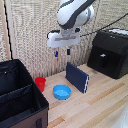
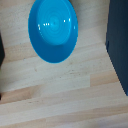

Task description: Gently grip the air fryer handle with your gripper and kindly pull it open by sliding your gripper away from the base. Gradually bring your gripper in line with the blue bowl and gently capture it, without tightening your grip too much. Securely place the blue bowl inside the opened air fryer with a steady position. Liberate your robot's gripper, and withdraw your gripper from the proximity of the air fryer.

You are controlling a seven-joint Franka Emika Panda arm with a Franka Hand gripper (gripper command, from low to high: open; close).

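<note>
Meanwhile, above the bowl: where this could slip

High over the pale wooden plank bench (image 1: 102, 100), the white arm's end effector (image 1: 62, 52) hangs in the air with its two short dark, blue-tipped fingers (image 1: 56, 53) apart and nothing between them. The small, shallow, round, bright-blue bowl (image 1: 62, 92) sits well below it on the bench, and the wrist view looks almost straight down into the bowl (image 2: 53, 29), though the bowl sits off-centre in that picture.

The large black boxy air fryer (image 1: 109, 52) stands at the exterior view's right, at the back of the bench, well apart from the bowl. Its drawer front looks flush with the body, so the pull on the handle seems not yet done; whether it is cracked open is too small to tell. Going for the bowl first would leave nowhere to put it.

The bowl itself is a risk. Its rim is low and its walls slope, so fingers closing off-centre could tip it or skate it across the smooth wood. Too firm a squeeze could pop it out of the hold.

Neighbours crowd the approach. A dark-blue flat rectangular slab (image 1: 77, 76) stands tilted on edge just beside the bowl, and its dark edge (image 2: 119, 45) shows in the wrist view; a sideways drift could knock it over. A small red cup (image 1: 40, 83) stands near the bowl on the other side, with a big black fabric bin with compartments (image 1: 20, 95) beyond it.

Behind the bench hangs a pale woven screen (image 1: 30, 30).
</note>
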